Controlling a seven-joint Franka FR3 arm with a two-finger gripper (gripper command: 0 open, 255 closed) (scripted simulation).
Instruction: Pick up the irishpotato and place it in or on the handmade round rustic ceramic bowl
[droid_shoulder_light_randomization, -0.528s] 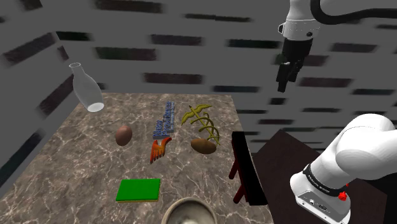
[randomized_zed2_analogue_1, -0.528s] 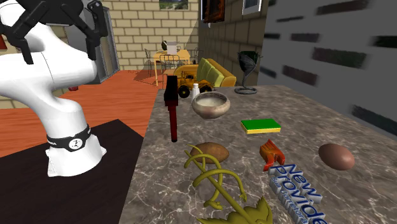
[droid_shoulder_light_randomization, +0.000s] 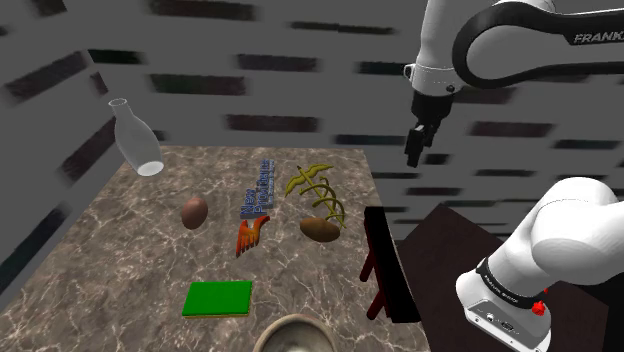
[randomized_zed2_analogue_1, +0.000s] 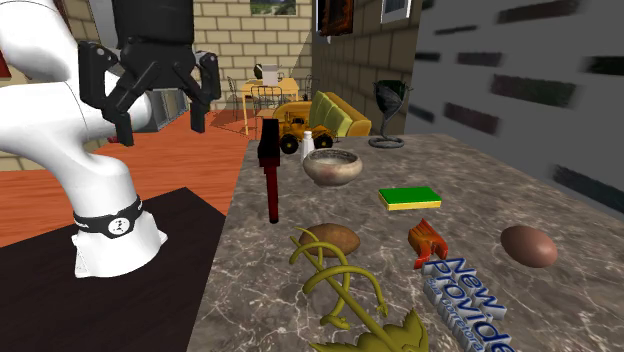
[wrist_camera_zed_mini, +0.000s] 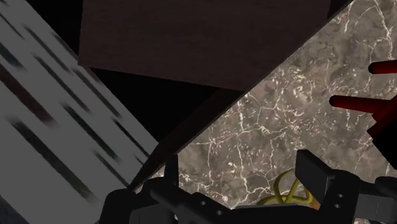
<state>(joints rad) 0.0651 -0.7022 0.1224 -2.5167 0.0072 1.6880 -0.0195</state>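
The all-black 2-finger gripper hangs high in the air off the table's right side in the shoulder view, empty, its 2 fingers spread wide apart. In the wrist view the gripper looks down on the edge of the brown marble-patterned table, with a bit of the olive-yellow twisted branch ornament between its fingers. The brown oval potato lies low on the table, well below the gripper, at the end of that ornament and near the dark red stand with a black panel. In the second exterior view the potato sits between the stand and a small orange-red claw-shaped object. The round beige-grey bowl stands empty, well apart from the potato, beside a flat green rectangular block; in the shoulder view the bowl is cut by the bottom edge. Also on the table are a smooth reddish-brown egg-shaped object, a blue-lettered pack and, at the far corner, a tilted clear glass bottle.
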